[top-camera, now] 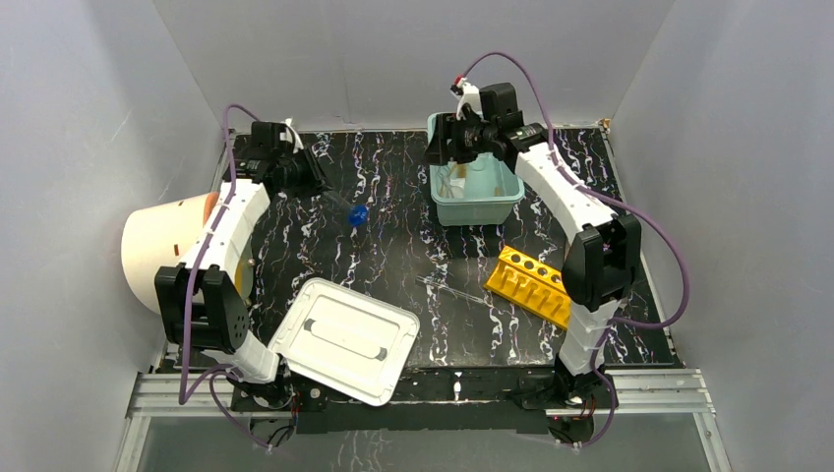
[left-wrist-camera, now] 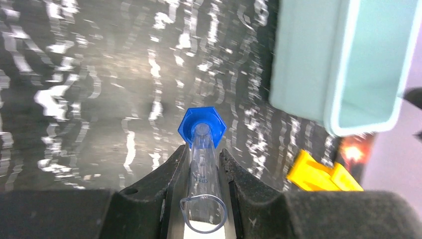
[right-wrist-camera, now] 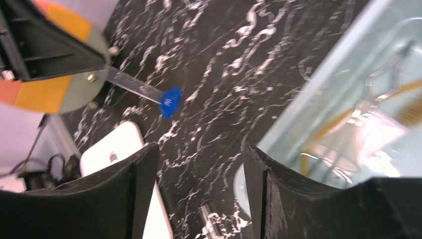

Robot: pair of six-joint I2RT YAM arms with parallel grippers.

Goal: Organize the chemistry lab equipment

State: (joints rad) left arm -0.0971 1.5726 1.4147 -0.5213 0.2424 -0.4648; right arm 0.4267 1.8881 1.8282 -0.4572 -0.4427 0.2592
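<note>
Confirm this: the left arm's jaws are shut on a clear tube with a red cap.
Wrong colour. The jaws of the left gripper are shut on a clear tube with a blue cap, not a red one, as the left wrist view shows.

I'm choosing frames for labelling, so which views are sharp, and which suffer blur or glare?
Top external: evenly lit and sharp, the yellow rack crisp. Left wrist: the blue-capped tube in the left pincer is sharp, the marbled table behind smeared. Right wrist: table fairly sharp, but the teal bin interior is washed out by glare and soft.
</note>
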